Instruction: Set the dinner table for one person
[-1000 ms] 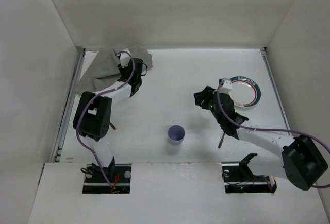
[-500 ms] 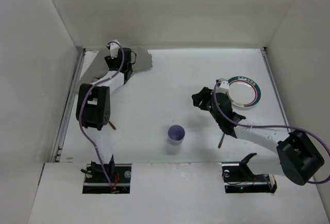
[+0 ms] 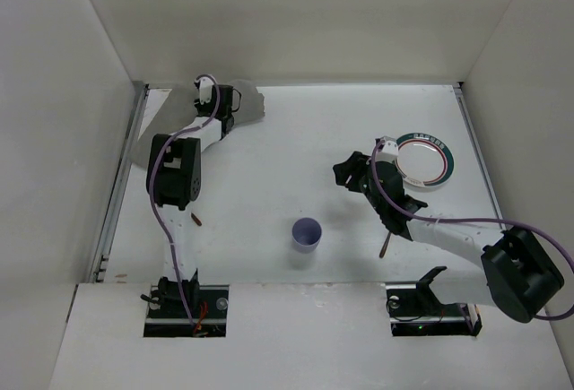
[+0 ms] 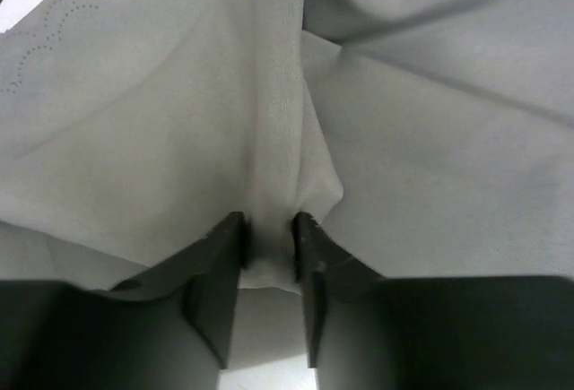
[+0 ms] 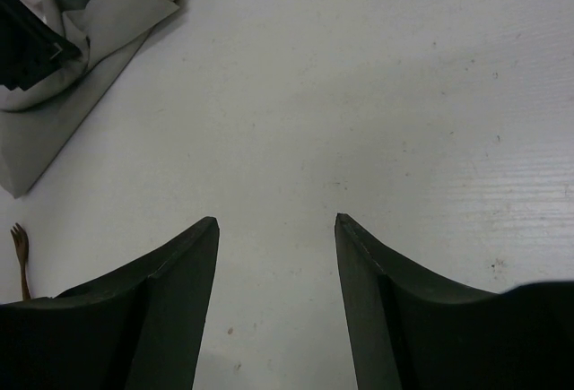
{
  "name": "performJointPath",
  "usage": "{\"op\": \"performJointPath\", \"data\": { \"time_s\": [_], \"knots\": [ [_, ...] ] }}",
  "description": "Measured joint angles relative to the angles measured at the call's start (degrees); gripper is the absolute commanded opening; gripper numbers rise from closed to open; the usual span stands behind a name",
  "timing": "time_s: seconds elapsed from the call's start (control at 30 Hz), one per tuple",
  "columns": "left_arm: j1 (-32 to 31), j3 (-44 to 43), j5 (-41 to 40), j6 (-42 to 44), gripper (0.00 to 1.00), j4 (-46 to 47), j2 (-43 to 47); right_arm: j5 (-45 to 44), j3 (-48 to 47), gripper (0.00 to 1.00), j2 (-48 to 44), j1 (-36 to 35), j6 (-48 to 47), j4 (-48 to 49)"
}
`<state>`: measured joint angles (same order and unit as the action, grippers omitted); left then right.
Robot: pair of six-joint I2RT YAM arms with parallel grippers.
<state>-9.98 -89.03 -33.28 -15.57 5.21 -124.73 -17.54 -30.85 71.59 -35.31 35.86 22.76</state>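
The dinner table (image 3: 296, 139) is a white tabletop. A grey cloth mat (image 3: 254, 103) lies bunched at its back left. My left gripper (image 3: 226, 103) is shut on a fold of the mat (image 4: 179, 112), pinched between its fingertips (image 4: 267, 224). My right gripper (image 3: 346, 173) is open and empty above bare table, left of a white plate with a green rim (image 3: 427, 160). In the right wrist view the right gripper (image 5: 276, 221) is wide open, with the mat (image 5: 90, 49) far off at top left. A purple cup (image 3: 308, 233) stands upright at the centre front.
A small brown utensil (image 3: 195, 221) lies by the left arm and shows as a fork in the right wrist view (image 5: 18, 255). Another brown utensil (image 3: 384, 247) lies under the right arm. White walls stand on three sides, with metal strips (image 3: 121, 184) along the table's side edges.
My left gripper has moved toward the back wall with the mat in it, and the mat still lies in nearly the same place. My right gripper has shifted slightly left.
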Motion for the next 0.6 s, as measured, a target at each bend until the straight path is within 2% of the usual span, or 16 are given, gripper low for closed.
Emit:
{"op": "performJointPath", "data": {
  "time_s": [0.07, 0.13, 0.33, 0.6],
  "knots": [
    [0.11, -0.59, 0.46, -0.33, 0.12, -0.61, -0.92, 0.02, 0.00, 0.61, 0.00, 0.00, 0.02, 0.02],
    [0.00, -0.66, 0.70, -0.76, 0.09, -0.79, -1.44, 0.02, 0.00, 0.61, 0.00, 0.00, 0.00, 0.00],
    [-2.43, -0.66, 1.53, -1.73, 0.05, 0.61, -1.55, 0.02, 0.00, 0.61, 0.00, 0.00, 0.00, 0.02],
    [-11.78, -0.74, 4.57, -3.89, 0.05, 3.37, -1.90, 0.00, 0.00, 0.61, 0.00, 0.00, 0.02, 0.02]
  ]
}}
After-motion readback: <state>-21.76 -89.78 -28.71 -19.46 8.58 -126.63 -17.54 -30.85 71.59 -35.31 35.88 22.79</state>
